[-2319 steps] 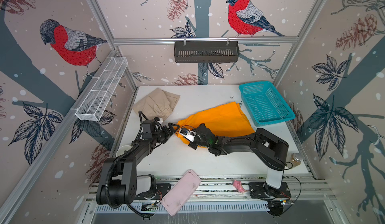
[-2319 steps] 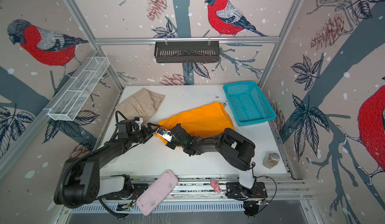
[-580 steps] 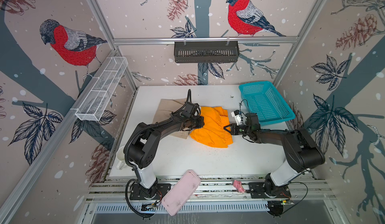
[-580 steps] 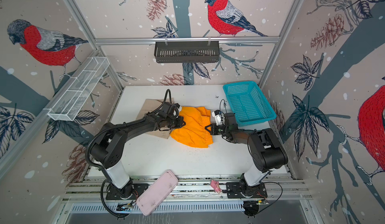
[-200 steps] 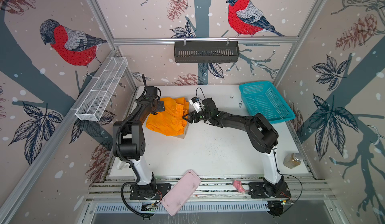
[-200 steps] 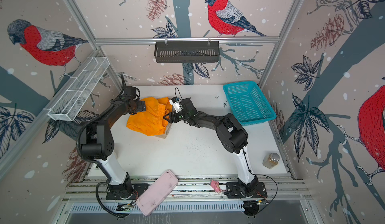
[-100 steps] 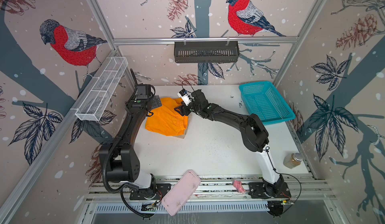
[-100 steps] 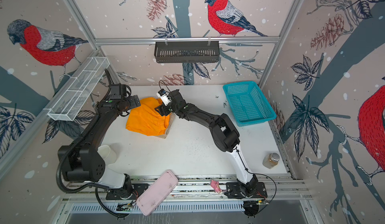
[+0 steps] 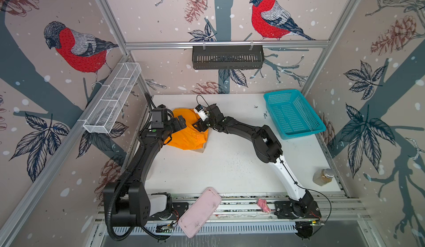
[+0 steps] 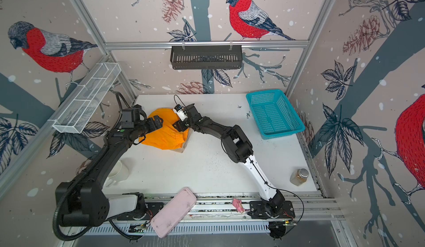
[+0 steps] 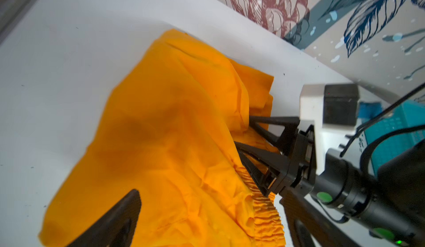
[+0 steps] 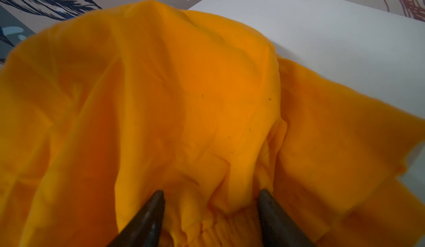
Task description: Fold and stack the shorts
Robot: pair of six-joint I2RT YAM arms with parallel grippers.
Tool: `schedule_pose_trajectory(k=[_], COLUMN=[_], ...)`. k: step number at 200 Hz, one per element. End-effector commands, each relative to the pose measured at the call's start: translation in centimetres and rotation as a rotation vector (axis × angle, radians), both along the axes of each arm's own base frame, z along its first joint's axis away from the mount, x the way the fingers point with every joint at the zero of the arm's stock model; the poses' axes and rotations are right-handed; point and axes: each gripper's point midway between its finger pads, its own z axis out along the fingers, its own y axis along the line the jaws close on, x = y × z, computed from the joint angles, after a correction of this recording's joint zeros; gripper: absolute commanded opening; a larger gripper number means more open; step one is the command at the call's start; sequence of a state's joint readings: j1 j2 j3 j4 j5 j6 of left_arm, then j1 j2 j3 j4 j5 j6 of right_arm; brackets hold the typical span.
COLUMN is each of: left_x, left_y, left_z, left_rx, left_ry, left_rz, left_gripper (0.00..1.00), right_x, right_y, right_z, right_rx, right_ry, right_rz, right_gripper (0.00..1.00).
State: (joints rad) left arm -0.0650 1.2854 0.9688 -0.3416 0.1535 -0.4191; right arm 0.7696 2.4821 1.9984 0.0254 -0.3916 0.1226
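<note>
The bright orange shorts (image 9: 186,137) (image 10: 163,135) lie rumpled at the table's back left, on top of the beige shorts. Only a tan corner of the beige shorts (image 9: 202,150) (image 10: 182,150) sticks out at the front right. My left gripper (image 9: 181,124) (image 11: 207,222) hovers over the orange cloth's left side, jaws wide open and holding nothing. My right gripper (image 9: 198,126) (image 12: 211,195) is at the gathered waistband on the right edge. Its fingers stand apart with loose folds of orange cloth (image 12: 184,85) bunched between them, not pinched.
A teal mesh basket (image 9: 292,113) stands at the back right. A small jar (image 9: 323,176) is by the right edge, a white mug (image 10: 117,173) by the left edge, and a pink case (image 9: 199,211) on the front rail. A wire shelf (image 9: 112,97) juts from the left wall.
The orange shorts have bunched up on the beige pair. Both grippers have shifted toward the back over the cloth, and the right jaws have spread wider.
</note>
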Motion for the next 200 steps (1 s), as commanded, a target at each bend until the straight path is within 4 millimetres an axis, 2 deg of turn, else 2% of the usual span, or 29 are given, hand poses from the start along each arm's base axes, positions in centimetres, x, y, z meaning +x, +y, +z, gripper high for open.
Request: schedule_pose_trajectory(k=[1, 19, 28, 38, 54, 74, 98, 102, 124, 149, 172, 200], left_x=[0.5, 0.3, 0.2, 0.2, -0.2, -0.8, -1.9, -1.5, -1.9, -1.6, -0.4, 2.7], left_y=[-2.6, -4.3, -5.0, -5.8, -6.7, -8.8, -10.9, -11.3, -10.6, -8.9, -6.8, -3.4], left_z=[0.5, 0.0, -0.5, -1.4, -3.3, -5.7, -9.3, -9.1, -12.8, -15.6, -16.1, -15.5], left_rx=[0.047, 0.057, 0.069, 0.089, 0.120, 0.158, 0.222, 0.227, 0.296, 0.417, 0.539, 0.597], left_ry=[-0.037, -0.026, -0.017, 0.003, 0.066, 0.122, 0.205, 0.209, 0.314, 0.386, 0.397, 0.359], left_rz=[-0.070, -0.105, -0.115, -0.128, -0.130, -0.182, -0.241, -0.238, -0.232, -0.200, -0.149, -0.062], left_gripper=[0.97, 0.97, 0.97, 0.97, 0.97, 0.97, 0.97, 0.97, 0.97, 0.97, 0.97, 0.97], right_x=[0.6, 0.6, 0.3, 0.0, -0.5, -1.9, -3.8, -4.1, -5.6, -7.0, -7.9, -8.6], right_y=[-1.4, -4.3, -6.2, -8.6, -13.0, -18.0, -22.6, -23.2, -25.9, -27.8, -28.7, -29.3], right_z=[8.7, 13.9, 15.8, 16.9, 16.9, 15.1, 12.5, 12.2, 10.7, 10.6, 10.3, 9.6], right_rx=[0.173, 0.276, 0.307, 0.328, 0.331, 0.300, 0.248, 0.241, 0.202, 0.179, 0.172, 0.176], right_ry=[-0.012, -0.055, -0.063, -0.066, -0.059, -0.047, -0.013, -0.008, 0.015, 0.002, 0.001, 0.015], right_rz=[-0.031, -0.065, -0.084, -0.117, -0.195, -0.295, -0.381, -0.392, -0.440, -0.471, -0.490, -0.507], right_gripper=[0.77, 0.79, 0.80, 0.81, 0.82, 0.85, 0.85, 0.85, 0.86, 0.86, 0.82, 0.82])
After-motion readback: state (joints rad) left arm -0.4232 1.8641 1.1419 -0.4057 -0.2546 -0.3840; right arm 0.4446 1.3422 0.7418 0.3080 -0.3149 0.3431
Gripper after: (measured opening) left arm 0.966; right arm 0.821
